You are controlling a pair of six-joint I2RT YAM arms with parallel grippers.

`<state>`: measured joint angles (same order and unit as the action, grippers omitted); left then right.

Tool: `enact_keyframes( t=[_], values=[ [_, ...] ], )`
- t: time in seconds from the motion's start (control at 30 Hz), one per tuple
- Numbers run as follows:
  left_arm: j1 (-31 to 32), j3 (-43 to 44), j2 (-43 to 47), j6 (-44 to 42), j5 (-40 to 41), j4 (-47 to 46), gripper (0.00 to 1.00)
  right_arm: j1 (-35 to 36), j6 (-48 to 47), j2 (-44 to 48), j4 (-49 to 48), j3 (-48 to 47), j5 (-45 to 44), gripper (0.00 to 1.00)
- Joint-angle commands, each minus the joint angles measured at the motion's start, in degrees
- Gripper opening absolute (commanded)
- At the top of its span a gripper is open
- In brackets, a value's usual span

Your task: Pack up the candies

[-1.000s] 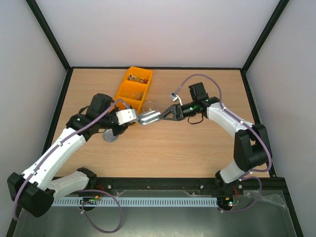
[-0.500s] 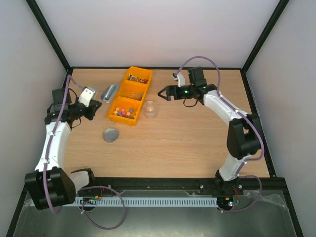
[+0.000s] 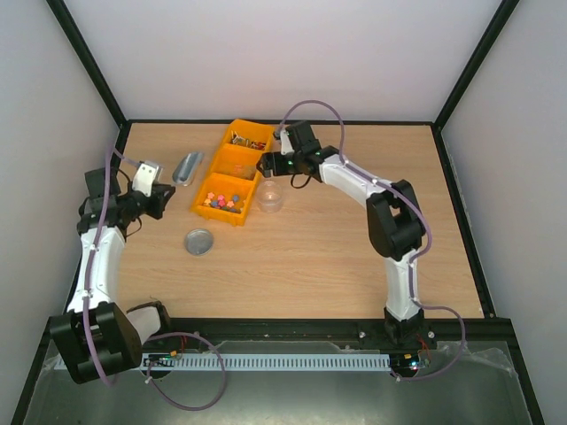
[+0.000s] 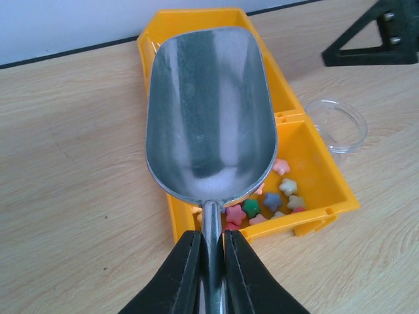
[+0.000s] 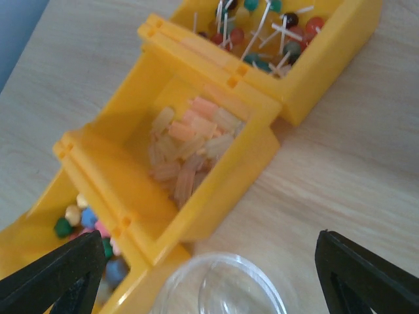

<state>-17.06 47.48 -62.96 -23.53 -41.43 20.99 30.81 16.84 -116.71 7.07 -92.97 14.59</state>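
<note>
A yellow three-part tray (image 3: pixel 217 218) lies at the back left of the table. Its far part holds the candies (image 3: pixel 246 137), small red, green and dark sweets with thin white ends (image 5: pixel 262 33). The middle part holds pale oblong sweets (image 5: pixel 190 144). The near part holds coloured star sweets (image 4: pixel 272 199). My left gripper (image 4: pixel 211 239) is shut on the handle of an empty metal scoop (image 4: pixel 209 111), held left of the tray (image 3: pixel 188 168). My right gripper (image 5: pixel 209 271) is open and empty above a clear cup (image 5: pixel 222 291) beside the tray.
The clear cup (image 3: pixel 270 195) stands at the tray's right side. Its round lid (image 3: pixel 199 241) lies on the wood in front of the tray. Black frame rails and white walls bound the table.
The left arm has pulled the scoop from the table's middle back to the left of the tray. The right gripper has swung left to the tray and the cup.
</note>
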Motion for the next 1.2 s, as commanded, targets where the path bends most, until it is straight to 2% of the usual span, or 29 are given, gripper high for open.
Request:
enact_keyframes(
  t=[0.0, 0.17, 0.43, 0.7, 0.83, 1.07, 1.17],
  values=[
    [-0.4, -0.7, 1.3, 0.9, -2.0, -3.3, 0.02, 1.0, 3.3, -6.4, -0.4, -7.3, -4.1, 0.87],
    [-0.7, -0.9, 1.6, 1.1, -2.2, -3.7, 0.02, 1.4, 4.4, -13.1, 0.6, -15.3, -3.6, 0.8],
    [-1.0, -1.6, 1.8, 0.6, -2.3, -3.7, 0.02, 1.7, 3.4, -19.5, -0.4, -21.0, -4.7, 0.7],
    [-1.4, -1.6, 1.6, -0.1, -2.2, -3.6, 0.02, 2.6, 2.5, -19.9, 1.7, -19.6, -3.7, 0.48],
    [-1.4, -1.4, 1.1, -0.1, -2.6, -3.7, 0.02, 2.6, 1.5, -17.6, 1.7, -17.0, -2.1, 0.45],
    [-1.5, -0.8, 0.4, 0.0, -3.1, -3.7, 0.02, 2.6, -0.2, -13.9, -0.2, -10.9, -0.9, 0.33],
    [-1.4, -0.6, 0.3, 0.1, -3.3, -3.6, 0.02, 2.6, -1.0, -13.4, 0.5, -10.4, -0.9, 0.32]
  ],
)
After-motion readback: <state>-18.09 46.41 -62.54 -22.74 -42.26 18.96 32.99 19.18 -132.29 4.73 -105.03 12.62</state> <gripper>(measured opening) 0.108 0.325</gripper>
